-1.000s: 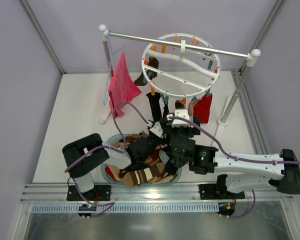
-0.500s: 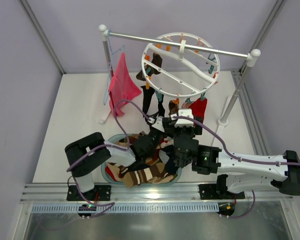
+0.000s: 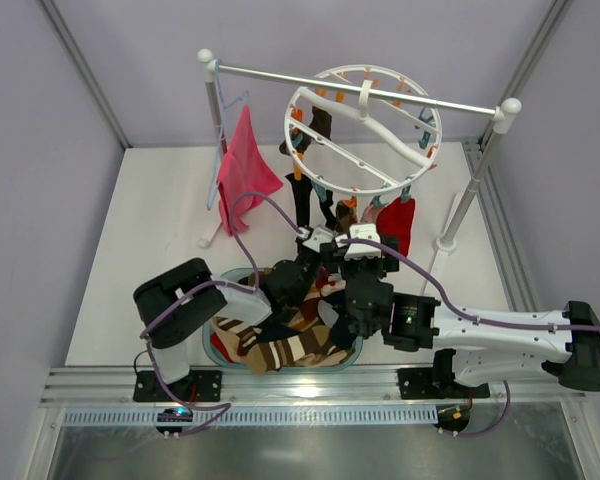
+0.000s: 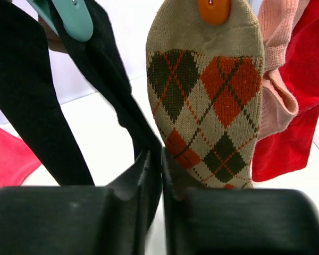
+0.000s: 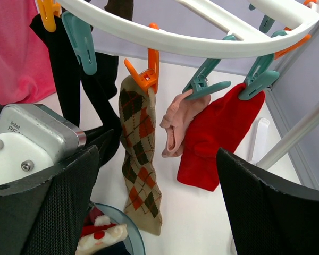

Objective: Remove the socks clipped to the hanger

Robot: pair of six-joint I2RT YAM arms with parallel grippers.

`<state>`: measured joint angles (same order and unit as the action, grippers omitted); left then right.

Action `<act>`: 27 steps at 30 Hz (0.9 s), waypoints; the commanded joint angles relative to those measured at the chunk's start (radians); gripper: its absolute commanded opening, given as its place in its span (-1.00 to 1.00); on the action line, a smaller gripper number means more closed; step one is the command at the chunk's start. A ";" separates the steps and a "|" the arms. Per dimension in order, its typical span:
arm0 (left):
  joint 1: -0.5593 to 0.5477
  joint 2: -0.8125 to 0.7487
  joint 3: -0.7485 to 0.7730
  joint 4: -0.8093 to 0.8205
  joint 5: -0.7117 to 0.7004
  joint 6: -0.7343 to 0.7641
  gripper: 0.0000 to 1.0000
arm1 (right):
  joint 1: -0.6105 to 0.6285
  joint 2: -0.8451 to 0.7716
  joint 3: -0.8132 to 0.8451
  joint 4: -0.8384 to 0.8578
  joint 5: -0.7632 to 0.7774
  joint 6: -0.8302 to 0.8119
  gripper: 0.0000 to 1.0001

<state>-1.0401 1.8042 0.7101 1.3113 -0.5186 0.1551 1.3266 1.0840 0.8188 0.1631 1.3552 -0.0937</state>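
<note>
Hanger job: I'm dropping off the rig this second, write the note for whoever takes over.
Left claw: shut on the lower end of the black sock, which hangs from a teal clip.
Right claw: open, empty, facing the hanger.
Hanger hangs on the rail; argyle sock, pink sock and red sock clipped on its near side, a dark sock farther round.
Done: several socks lie in the basin.
To do: pull the black one free, then the rest.
</note>
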 commanded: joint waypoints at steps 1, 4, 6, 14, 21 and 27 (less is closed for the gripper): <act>-0.003 0.009 0.026 0.235 0.032 0.021 -0.98 | 0.003 -0.024 -0.001 0.024 -0.005 0.025 0.82; -0.003 0.001 0.009 0.235 0.064 0.000 -1.00 | 0.003 -0.029 -0.004 0.019 -0.002 0.028 0.82; -0.006 -0.017 -0.004 0.235 0.081 -0.028 -1.00 | 0.003 -0.036 -0.009 0.018 0.002 0.029 0.82; -0.064 -0.111 -0.098 0.235 0.092 -0.043 -1.00 | -0.003 -0.091 -0.032 0.018 -0.004 0.031 0.82; -0.143 -0.151 -0.143 0.235 0.098 -0.029 -1.00 | -0.001 -0.067 -0.007 0.030 -0.031 0.012 0.88; -0.182 -0.175 -0.162 0.235 0.100 -0.029 -1.00 | -0.004 -0.007 0.045 0.046 -0.007 -0.008 0.89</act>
<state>-1.1744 1.6680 0.5491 1.3140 -0.4778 0.0776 1.3262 1.0370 0.8139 0.1642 1.3628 -0.1066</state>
